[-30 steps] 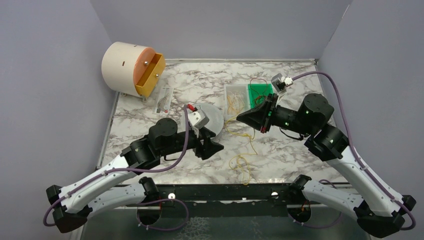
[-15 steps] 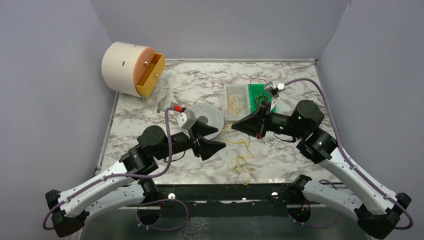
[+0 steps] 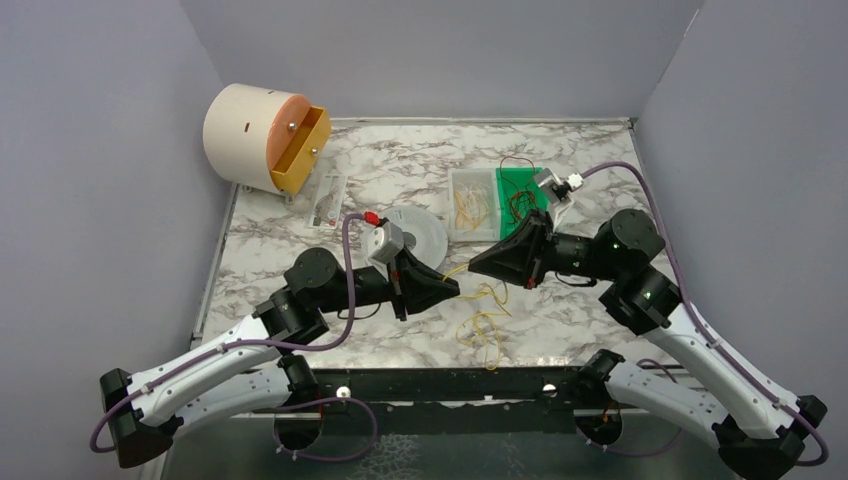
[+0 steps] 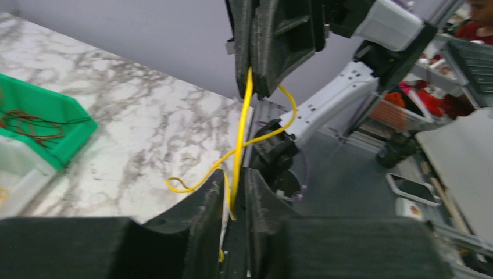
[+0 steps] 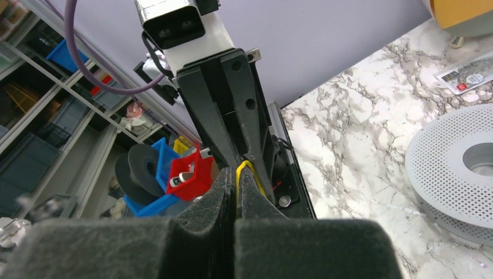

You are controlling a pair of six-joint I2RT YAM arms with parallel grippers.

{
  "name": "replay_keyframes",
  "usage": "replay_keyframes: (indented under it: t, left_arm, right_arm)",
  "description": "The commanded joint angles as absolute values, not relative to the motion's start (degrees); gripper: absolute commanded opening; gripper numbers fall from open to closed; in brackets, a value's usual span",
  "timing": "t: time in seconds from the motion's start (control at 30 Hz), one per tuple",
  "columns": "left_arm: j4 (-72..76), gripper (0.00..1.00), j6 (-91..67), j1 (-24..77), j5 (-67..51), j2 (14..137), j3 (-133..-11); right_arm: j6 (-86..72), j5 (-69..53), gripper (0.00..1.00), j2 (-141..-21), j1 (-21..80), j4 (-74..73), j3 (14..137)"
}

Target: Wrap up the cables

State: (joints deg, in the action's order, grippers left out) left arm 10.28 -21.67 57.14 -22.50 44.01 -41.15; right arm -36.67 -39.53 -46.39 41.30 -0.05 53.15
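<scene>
The right pincer (image 5: 235, 177) is clenched on the thin bright yellow cable (image 4: 245, 116), which runs straight from its tips to the left pincer (image 4: 235, 174) just opposite, whose fingers flank it narrowly, grip unclear, with slack trailing below onto the marble desk (image 3: 580, 310).

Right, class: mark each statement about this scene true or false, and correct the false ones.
1. The left gripper and right gripper both pinch the same yellow cable. True.
2. The green bin is empty. False: it holds red-brown wires.
3. The orange drawer stands open. True.
4. In the top view, the grey perforated disc lies right of the green bin. False: it lies left of it.
</scene>
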Motion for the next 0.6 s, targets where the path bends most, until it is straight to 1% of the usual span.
replay_keyframes:
  t: [0.0,0.1,0.17,0.2,0.23,0.3,0.37,0.43,0.57]
  left_arm:
    - [13.07,0.11,-22.49,57.43,-32.38,44.12,-41.56]
    - [10.7,0.01,-22.01,57.37,-34.77,43.84,-42.05]
    - [7.65,0.0,-21.05,57.39,-34.88,43.33,-43.12]
    - [6.13,0.0,-20.67,57.45,-34.36,43.09,-43.73]
    - [4.7,0.0,-20.39,57.4,-33.95,42.75,-44.31]
    - [2.86,0.0,-20.45,57.4,-33.67,42.29,-45.08]
    - [1.42,0.0,-21.37,57.39,-33.75,42.09,-45.77]
    - [-1.27,0.0,-22.66,57.39,-33.25,42.36,-46.8]
    - [-10.21,0.0,-25.08,57.41,-31.15,44.23,-49.67]
  right_arm:
    - [-36.54,-40.44,0.01,-43.89,41.4,1.66,52.07]
    - [-34.58,-40.01,0.01,-43.13,41.4,-0.16,52.5]
    - [-32.34,-40.16,0.01,-42.79,41.4,-2.44,53.09]
    - [-31.12,-40.29,0.04,-42.59,41.37,-3.55,53.35]
    - [-29.6,-40.99,0.11,-42.39,41.39,-4.43,53.43]
    - [-27.34,-42.27,0.28,-41.57,41.4,-4.66,52.87]
    - [-25.93,-43.23,0.39,-41.11,41.37,-4.45,52.06]
    - [-23.72,-44.2,0.45,-41.16,41.39,-4.95,51.4]
    - [-18.98,-45.54,0.51,-42.68,41.4,-7.02,50.79]
